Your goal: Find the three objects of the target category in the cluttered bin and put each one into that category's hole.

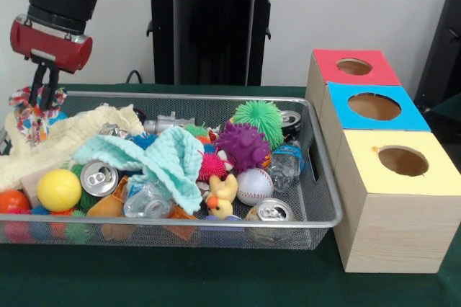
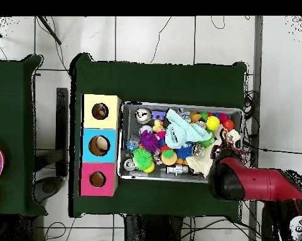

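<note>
Front view: hand hangs over the far left corner of the wire bin, its two dark fingers close together with their tips down at a multicoloured rag; cannot tell whether they pinch it. Bin sits on the green desk, packed with clutter: cream cloth along the left side, mint cloth across the middle, yellow ball near the front left, green spiky ball and purple spiky ball towards the right, baseball, rubber duck and cans near the front. Beside the bin's right side stand three boxes, each with a round hole on top: red box, blue box, yellow box. Overhead view: red arm reaches over the bin's corner.
</note>
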